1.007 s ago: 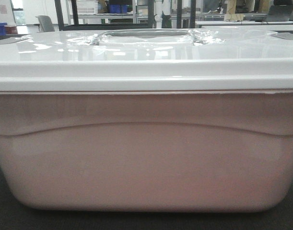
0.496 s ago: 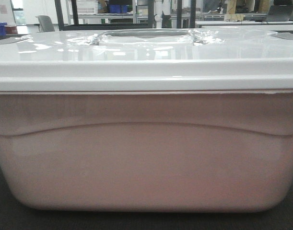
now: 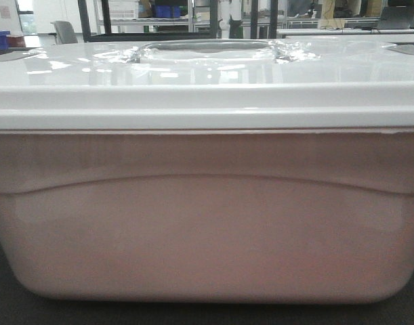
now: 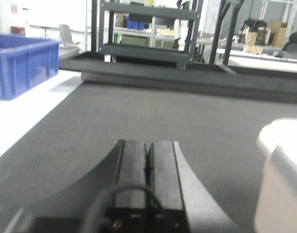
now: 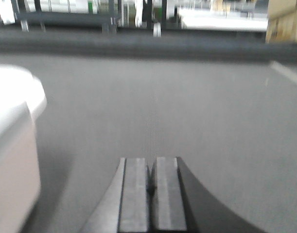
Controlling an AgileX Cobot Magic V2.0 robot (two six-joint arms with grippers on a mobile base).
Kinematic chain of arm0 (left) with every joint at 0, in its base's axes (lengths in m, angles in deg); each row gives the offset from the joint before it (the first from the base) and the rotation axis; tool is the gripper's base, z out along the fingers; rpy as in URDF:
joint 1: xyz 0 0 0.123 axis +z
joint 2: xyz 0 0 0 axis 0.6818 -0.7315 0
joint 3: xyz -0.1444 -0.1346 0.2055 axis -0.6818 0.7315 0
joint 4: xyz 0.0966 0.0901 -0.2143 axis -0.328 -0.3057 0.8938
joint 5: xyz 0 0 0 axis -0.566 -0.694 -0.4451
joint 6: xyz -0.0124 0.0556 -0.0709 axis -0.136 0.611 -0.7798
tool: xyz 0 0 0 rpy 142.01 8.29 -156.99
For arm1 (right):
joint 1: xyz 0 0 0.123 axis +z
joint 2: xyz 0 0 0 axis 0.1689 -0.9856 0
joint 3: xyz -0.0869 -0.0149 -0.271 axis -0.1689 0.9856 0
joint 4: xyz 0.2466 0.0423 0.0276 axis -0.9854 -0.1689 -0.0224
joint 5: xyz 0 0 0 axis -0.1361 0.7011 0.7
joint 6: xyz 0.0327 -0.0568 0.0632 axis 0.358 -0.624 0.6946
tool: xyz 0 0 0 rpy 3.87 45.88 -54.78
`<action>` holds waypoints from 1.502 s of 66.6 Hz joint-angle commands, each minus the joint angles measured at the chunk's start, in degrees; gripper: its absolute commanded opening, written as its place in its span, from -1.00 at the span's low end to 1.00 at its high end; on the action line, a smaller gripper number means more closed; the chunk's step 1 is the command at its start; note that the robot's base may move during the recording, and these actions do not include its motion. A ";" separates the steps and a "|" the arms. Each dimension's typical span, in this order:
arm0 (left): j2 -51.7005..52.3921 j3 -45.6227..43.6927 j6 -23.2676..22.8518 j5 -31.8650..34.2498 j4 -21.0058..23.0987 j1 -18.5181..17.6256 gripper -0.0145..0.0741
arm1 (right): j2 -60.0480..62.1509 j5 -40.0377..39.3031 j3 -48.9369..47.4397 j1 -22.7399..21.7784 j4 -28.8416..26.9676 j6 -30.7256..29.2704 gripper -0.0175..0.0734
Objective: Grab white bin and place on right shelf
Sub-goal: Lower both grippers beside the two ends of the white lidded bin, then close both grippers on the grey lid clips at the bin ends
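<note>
The white bin point(image 3: 207, 223) fills the front view, its pinkish-white side close to the camera and its glossy white lid point(image 3: 207, 74) on top. It stands on a dark grey mat. In the left wrist view its corner point(image 4: 284, 170) shows at the right edge, right of my left gripper point(image 4: 148, 141), which is shut and empty, low over the mat. In the right wrist view its corner point(image 5: 12, 145) shows at the left edge, left of my right gripper point(image 5: 152, 159), also shut and empty. The right shelf is not identifiable in these views.
A blue open crate point(image 4: 22, 65) stands on a white surface at the far left. A dark shelving cart point(image 4: 148, 29) stands behind a raised dark ledge point(image 4: 187, 77) at the mat's far end. Desks and a chair lie beyond.
The bin sits almost the same in the front view as a second ago; the background above the lid is almost unchanged.
</note>
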State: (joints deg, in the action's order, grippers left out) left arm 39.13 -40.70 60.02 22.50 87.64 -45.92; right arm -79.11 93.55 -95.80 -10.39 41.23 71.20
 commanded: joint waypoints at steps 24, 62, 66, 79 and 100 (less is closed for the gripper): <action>-24.28 -34.68 3.02 -25.74 0.91 0.19 -0.96 | -24.65 16.18 -33.33 0.23 0.19 -0.33 -0.55; -62.72 -58.03 3.02 -54.04 5.59 0.19 -0.96 | -59.73 51.37 -56.86 0.23 -2.33 -0.33 -0.55; -65.42 -58.03 3.02 -54.04 7.45 0.19 -0.96 | -61.65 51.81 -56.86 0.23 -2.52 -0.33 -0.55; -74.02 -58.03 3.02 -53.94 10.77 0.19 -0.96 | -67.56 54.90 -56.80 0.23 -6.38 -0.33 -0.55; -78.57 -58.03 3.13 -54.07 10.65 0.19 -0.96 | -74.39 53.83 -56.80 0.23 -8.68 1.71 -0.54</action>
State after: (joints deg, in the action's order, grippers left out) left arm -40.94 -96.71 63.17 -32.76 96.88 -45.92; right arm -153.37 146.13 -150.62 -10.39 33.73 72.54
